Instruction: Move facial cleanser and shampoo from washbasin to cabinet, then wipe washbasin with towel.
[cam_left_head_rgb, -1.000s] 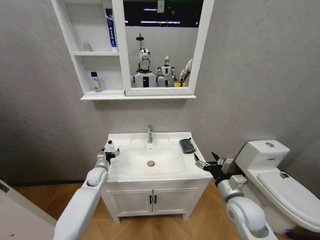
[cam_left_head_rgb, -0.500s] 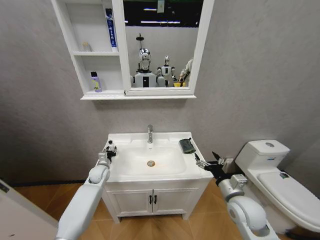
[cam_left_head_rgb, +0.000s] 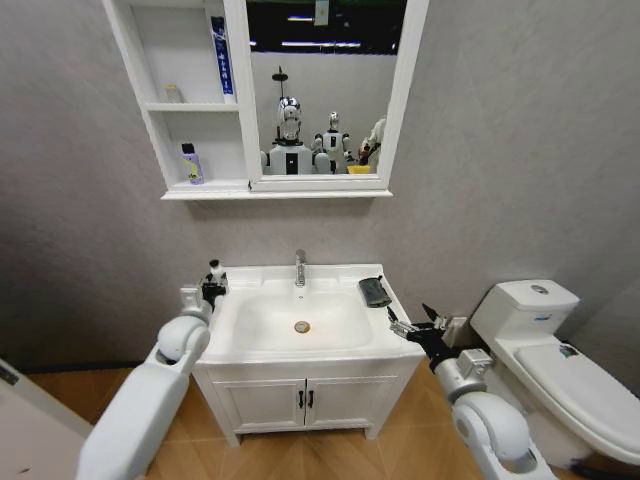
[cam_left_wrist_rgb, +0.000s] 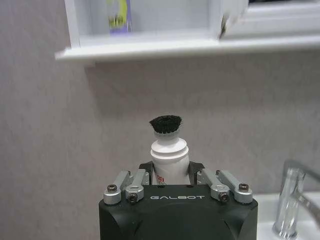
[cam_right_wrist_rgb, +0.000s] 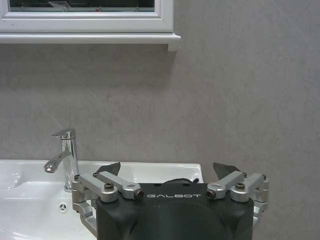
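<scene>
A bathroom: washbasin (cam_left_head_rgb: 300, 318), toilet (cam_left_head_rgb: 545, 350), mirrored wall cabinet (cam_left_head_rgb: 190, 110) on grey wall.

Open wall separates the washbasin (cam_left_head_rgb: 300, 320) from the cabinet (cam_left_head_rgb: 190, 190) above, leaving a clear vertical lane over the basin's left rim. The cabinet's lower shelf carries a small bottle (cam_left_head_rgb: 190, 163), with free room to its right; the upper shelf holds a small jar (cam_left_head_rgb: 174, 94) and a tall blue tube (cam_left_head_rgb: 222, 58). The chrome tap (cam_left_head_rgb: 299, 268) stands mid-rear, the towel (cam_left_head_rgb: 375, 291) at rear right.
</scene>
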